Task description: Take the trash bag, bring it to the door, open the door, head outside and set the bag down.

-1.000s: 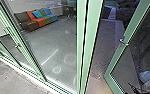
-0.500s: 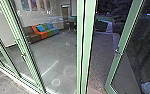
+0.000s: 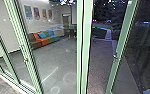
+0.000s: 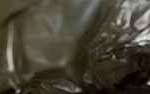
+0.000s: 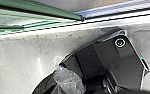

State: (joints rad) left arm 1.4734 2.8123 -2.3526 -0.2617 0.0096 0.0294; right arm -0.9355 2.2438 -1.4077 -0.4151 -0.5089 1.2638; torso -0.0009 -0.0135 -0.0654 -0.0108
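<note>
In the head view the green-framed glass door point(image 3: 123, 37) stands at the right, with a metal handle point(image 3: 116, 57) on its frame; a dark opening lies between it and the pale green post point(image 3: 86, 50). Crumpled, shiny dark plastic of the trash bag point(image 4: 121, 50) is very close to the camera in the left wrist view. Part of the bag point(image 5: 68, 78), dark with a translucent greyish bulge, shows in the right wrist view beside the robot's base. The hold on the bag cannot be made out.
Paved ground point(image 3: 99, 57) and a pale path point(image 3: 108, 35) lie beyond the opening. Glass panels stand on the left, with coloured seats point(image 3: 42, 40) and wall pictures seen in them. A door track point(image 5: 111, 15) runs close past the robot's base.
The head camera has tilted upward: wall pictures and more of the dark trees have come into view, while the floor and handle sit lower. Nothing is visibly taken hold of or let go.
</note>
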